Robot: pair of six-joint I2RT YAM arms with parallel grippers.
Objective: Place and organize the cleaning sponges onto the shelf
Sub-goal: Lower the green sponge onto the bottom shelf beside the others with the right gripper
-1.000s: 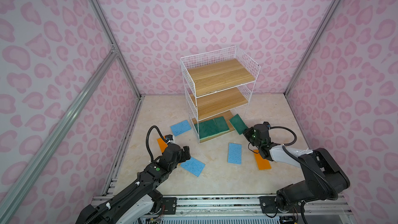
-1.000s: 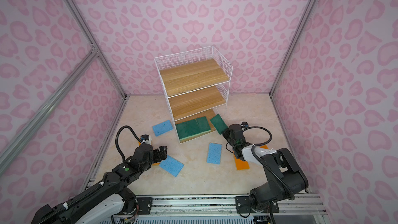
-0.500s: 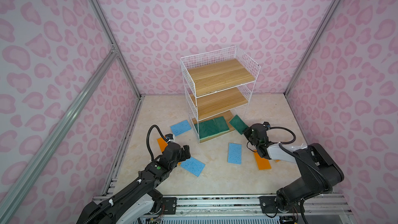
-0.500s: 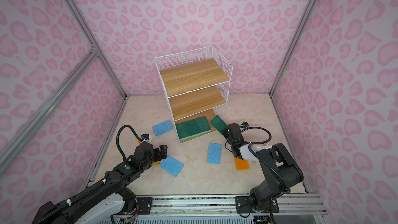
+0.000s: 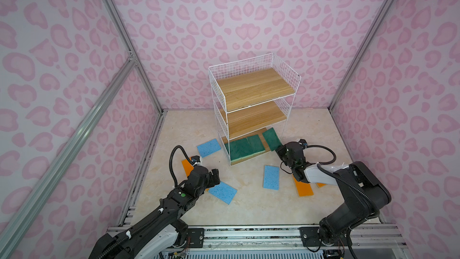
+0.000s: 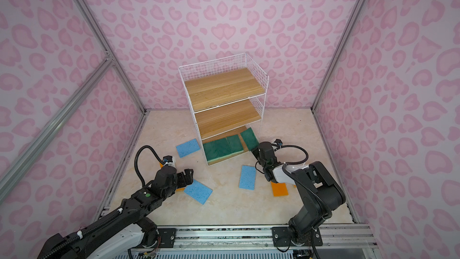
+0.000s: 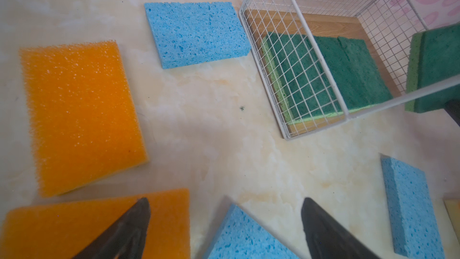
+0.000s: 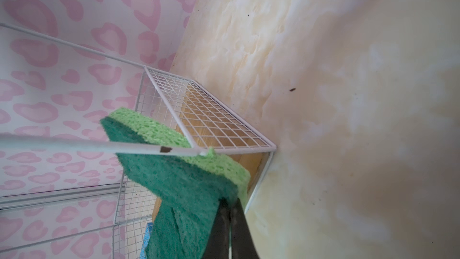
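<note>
Green sponges (image 5: 245, 148) lie flat, side by side, on the bottom board of the shelf (image 5: 254, 88), just beyond our right gripper (image 5: 280, 148). Our right arm (image 5: 323, 173) is folded sharply at the elbow, and its forearm runs low over the floor (image 5: 249, 210) toward the shelf's front right post. That gripper is clamped tight on the near end of one more sponge, the held green sponge (image 5: 271, 137). Past the fingertips it runs tilted into the lowest tier, dark side up in both top views. A white wire of the rack crosses in front of it in the right wrist view (whether its far end rests on the board we cannot tell). An orange sponge (image 5: 302, 188) sits partly under this forearm, and a blue sponge (image 5: 271, 176) lies flat on the floor near the wrist. Our left arm (image 5: 174, 200) reaches forward from the front rail, low, with the wrist dipped toward the floor. The left gripper (image 5: 214, 174) is spread wide and holds nothing. One finger hangs over a second orange sponge (image 7: 99, 225), and the corner of a second blue sponge (image 7: 244, 237) pokes in between the two fingers (touching or not, we cannot tell). Ahead of this hand lie a third orange sponge (image 7: 79, 113) and a third blue sponge (image 7: 196, 33), the blue one just beside the shelf's wire side.
</note>
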